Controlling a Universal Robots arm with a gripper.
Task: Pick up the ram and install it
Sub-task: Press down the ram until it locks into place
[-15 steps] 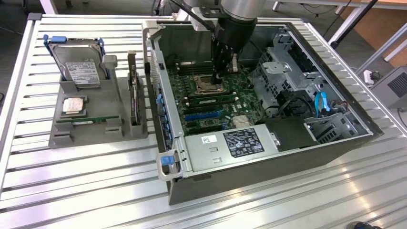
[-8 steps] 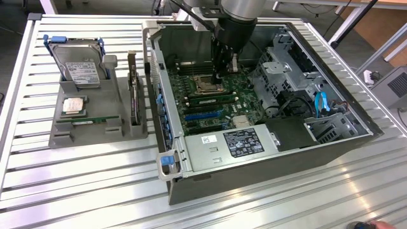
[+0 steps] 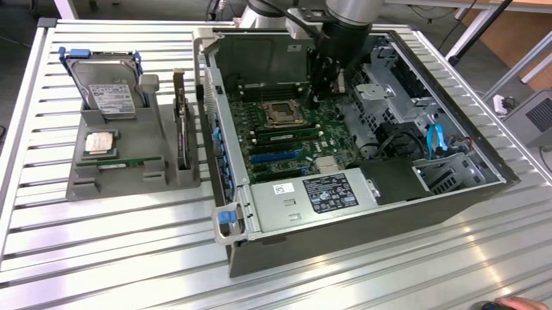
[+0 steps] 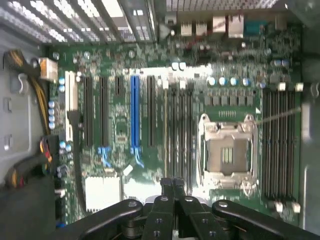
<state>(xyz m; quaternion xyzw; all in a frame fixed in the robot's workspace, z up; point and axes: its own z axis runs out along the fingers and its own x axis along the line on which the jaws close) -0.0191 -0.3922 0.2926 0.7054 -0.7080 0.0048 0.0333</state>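
green ram (image 3: 121, 163) lies low in grey holder (image 3: 86, 187), exterior view's left, well apart from gripper (image 3: 325, 90) hanging inside pc case (image 3: 345, 239) over motherboard (image 3: 328, 139). can't tell if pincer open or shut. i'd judge pick wants mid-length grip, straight lift.

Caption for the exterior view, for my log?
Gripper hangs inside the open computer case over the motherboard; hard drive in grey holder beside.
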